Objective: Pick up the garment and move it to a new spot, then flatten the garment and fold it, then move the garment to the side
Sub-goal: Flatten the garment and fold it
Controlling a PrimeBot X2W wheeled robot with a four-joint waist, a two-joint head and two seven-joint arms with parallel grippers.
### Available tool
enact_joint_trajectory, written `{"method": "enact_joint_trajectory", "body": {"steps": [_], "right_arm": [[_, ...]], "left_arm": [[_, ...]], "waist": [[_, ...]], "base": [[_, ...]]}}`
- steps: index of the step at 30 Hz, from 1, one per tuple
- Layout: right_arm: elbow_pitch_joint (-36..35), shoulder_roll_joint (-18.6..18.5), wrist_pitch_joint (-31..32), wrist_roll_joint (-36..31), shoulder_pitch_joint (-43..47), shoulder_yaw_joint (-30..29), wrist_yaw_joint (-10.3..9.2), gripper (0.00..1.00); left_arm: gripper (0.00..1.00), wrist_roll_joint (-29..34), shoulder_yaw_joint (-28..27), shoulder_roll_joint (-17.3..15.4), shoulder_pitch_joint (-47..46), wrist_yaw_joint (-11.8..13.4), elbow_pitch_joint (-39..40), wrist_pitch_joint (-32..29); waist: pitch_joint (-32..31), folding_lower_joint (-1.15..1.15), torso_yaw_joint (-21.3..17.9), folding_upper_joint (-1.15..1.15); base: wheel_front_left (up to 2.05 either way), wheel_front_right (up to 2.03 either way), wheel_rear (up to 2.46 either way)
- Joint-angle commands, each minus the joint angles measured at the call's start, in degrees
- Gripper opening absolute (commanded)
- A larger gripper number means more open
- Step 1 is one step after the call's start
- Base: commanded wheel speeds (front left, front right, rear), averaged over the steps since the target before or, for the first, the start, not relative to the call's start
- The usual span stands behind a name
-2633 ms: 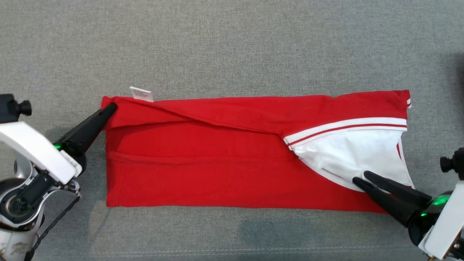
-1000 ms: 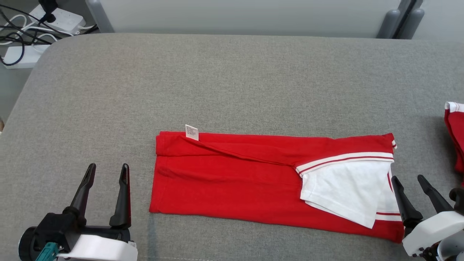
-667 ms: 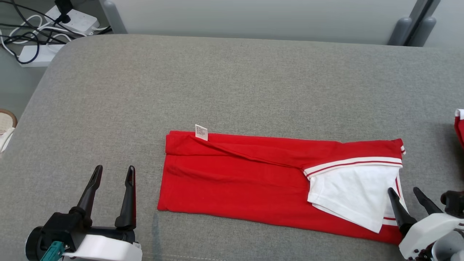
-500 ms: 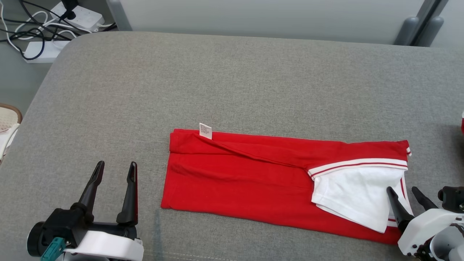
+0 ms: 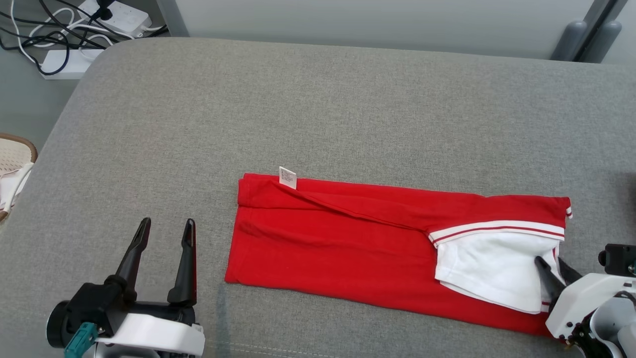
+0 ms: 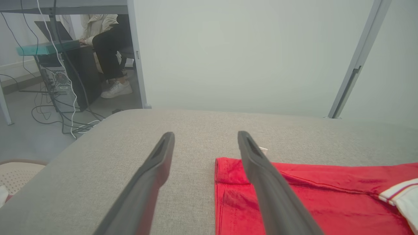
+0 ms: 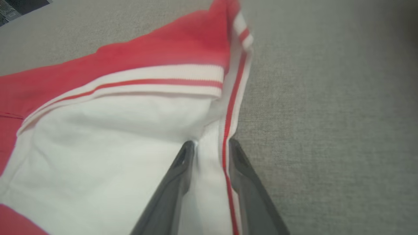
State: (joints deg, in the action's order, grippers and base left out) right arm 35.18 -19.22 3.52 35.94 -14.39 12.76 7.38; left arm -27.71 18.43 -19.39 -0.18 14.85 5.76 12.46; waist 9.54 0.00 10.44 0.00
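**Red garment [image 5: 338, 243] lies folded long on the near right of the tabletop [image 5: 318, 109].**
Soft, light and limp, it would likely sag and unfold if lifted at one point, so the end corners or striped hem are best. The right hand [image 7: 210, 145] sits astride that hem, fingers close; I cannot tell if they pinch it. The left hand [image 5: 167, 222] is spread wide beside the left end. Cables [image 5: 44, 30] lie on the floor, well apart.

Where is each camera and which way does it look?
Head view: on the head, facing down at the garment on the cushion; left gripper and right gripper show.
Left wrist view: on the left wrist, facing along its open fingers toward a wall.
Right wrist view: on the right wrist, close on the garment's striped edge between its fingers.
All share the garment.
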Motion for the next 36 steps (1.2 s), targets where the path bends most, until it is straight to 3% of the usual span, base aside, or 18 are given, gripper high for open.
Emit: {"method": "enact_joint_trajectory", "body": {"steps": [1, 14, 22, 27, 36], "right_arm": [[0.18, -0.14, 1.68, 0.92, 0.54, 2.47, 0.11, 0.00], [1.47, -6.63, -1.63, 3.53, 0.51, -4.82, 0.11, 0.00], [-2.48, -7.96, -1.43, 4.01, 0.41, -5.10, 0.11, 0.00], [-10.85, -6.84, -0.58, 4.55, 0.53, -3.80, 0.11, 0.00], [-33.37, -0.56, 5.95, 2.88, 2.40, 2.55, 0.11, 0.00]], "left_arm": [[1.00, 0.49, -2.02, -1.12, -3.05, -0.08, 1.27, 0.71], [1.00, 0.65, -1.83, -1.04, -3.90, -0.07, 1.61, 1.13], [1.00, 0.80, -1.52, -1.13, -4.38, -0.05, 1.55, 1.20], [1.00, 1.00, -1.19, -1.26, -4.75, -0.05, 1.69, 1.16], [1.00, 1.12, -0.66, -1.42, -5.15, -0.05, 1.79, 1.07]], "waist": [[0.10, 0.00, -0.16, 0.00], [1.29, 0.00, -1.82, 0.00], [1.34, 0.00, -2.75, 0.00], [1.29, 0.00, -2.85, 0.00], [1.07, 0.00, -2.64, 0.00]], "base": [[0.00, 0.00, 0.00], [0.00, 0.00, 0.00], [0.00, 0.00, 0.00], [0.00, 0.00, 0.00], [0.00, 0.00, 0.00]]}}
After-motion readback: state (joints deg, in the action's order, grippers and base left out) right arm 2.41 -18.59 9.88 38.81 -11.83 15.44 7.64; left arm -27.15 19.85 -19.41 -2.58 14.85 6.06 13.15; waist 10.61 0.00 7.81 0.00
